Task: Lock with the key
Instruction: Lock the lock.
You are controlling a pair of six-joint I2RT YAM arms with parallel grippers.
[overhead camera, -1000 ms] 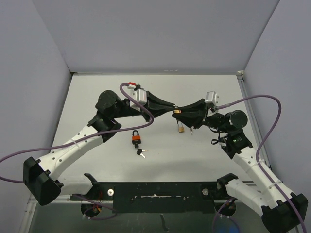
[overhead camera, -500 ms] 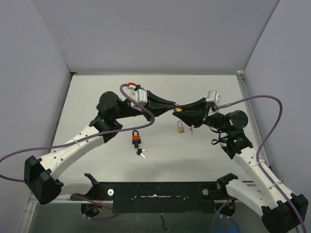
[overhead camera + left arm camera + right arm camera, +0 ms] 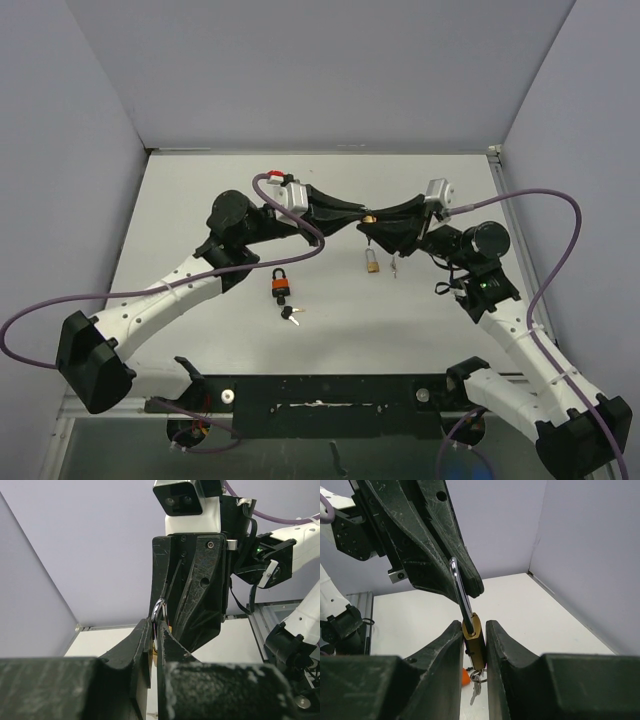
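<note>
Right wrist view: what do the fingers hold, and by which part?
The right gripper clamps the brass padlock by its body; the left gripper seems to pinch its steel shackle.

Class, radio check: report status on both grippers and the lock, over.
Right gripper shut on brass padlock body. Left gripper pinching its shackle, mid-air. Orange padlock lies on the table below, clear of both.

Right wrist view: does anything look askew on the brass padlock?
No: the shackle leans left, but in line with the brass padlock body clamped in the right gripper. Keys dangle below. No damage visible.
</note>
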